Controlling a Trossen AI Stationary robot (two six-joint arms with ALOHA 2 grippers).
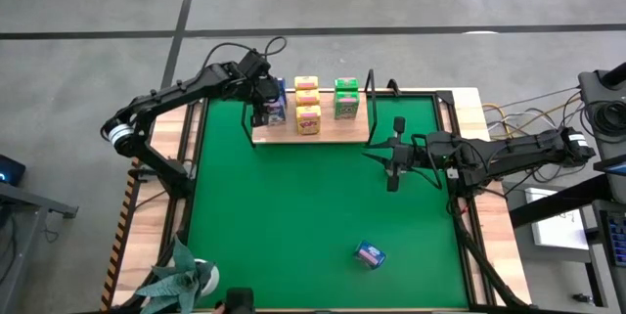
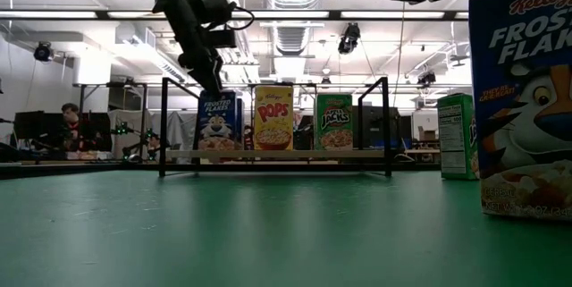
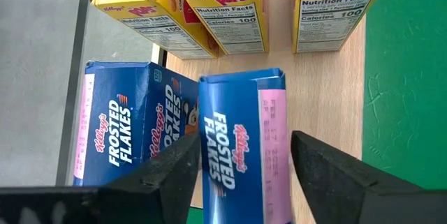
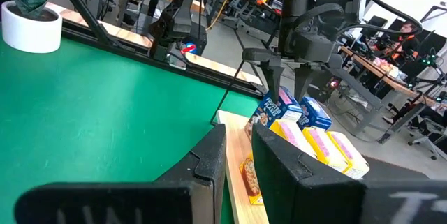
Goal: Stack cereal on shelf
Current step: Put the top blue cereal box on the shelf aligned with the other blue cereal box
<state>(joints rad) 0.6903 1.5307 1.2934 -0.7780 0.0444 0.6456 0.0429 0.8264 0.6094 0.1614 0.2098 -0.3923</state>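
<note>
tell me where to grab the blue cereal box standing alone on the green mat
Judging by the high view, the lone blue cereal box stands upright on the green mat, turned at a slant, with open mat all round it. Come straight down from above and pinch its two long side edges, with the fingers turned to match the slant. The right gripper is the nearer one.

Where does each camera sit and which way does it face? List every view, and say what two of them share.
High: above the table, looking straight down; shows both arms, left gripper at the shelf, right gripper over the mat.
Low: at table height, looking level across to the shelf; the left arm enters from above.
Left wrist: looks down past its fingers, half open around a blue box.
Right wrist: looks past its open fingers toward the shelf.
Shared: the high and right wrist views both show the left arm at the shelf.
</note>
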